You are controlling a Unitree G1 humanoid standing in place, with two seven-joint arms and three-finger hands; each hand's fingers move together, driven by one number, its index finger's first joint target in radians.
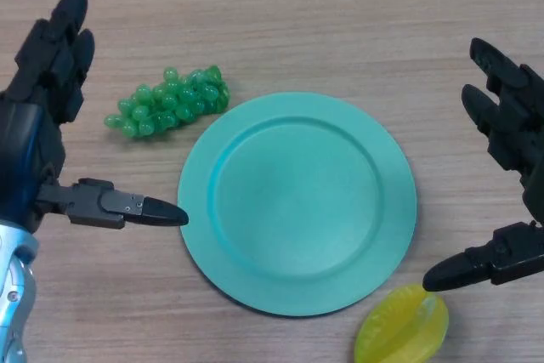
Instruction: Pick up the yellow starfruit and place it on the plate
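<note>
— Near the bottom edge, right of centre, I see the starfruit (402, 329) lying on the table (340, 14), just beside the plate's lower right rim; I can't tell whether they touch.

— And the right hand?

— My right hand (510, 125) is spread wide, holding nothing. Its thumb tip hangs right above the starfruit's top edge, while the fingers reach up along the right side, well clear of the fruit.

— What about the plate?

— I see the plate (297, 201), teal and round, flat in the middle of the table with nothing on it.

— Left side?

— My left hand (34, 142) is open too, its thumb pointing at the plate's left rim, just short of it. Above that thumb, I see a bunch of green grapes (168, 102) near the plate's upper left rim.
</note>
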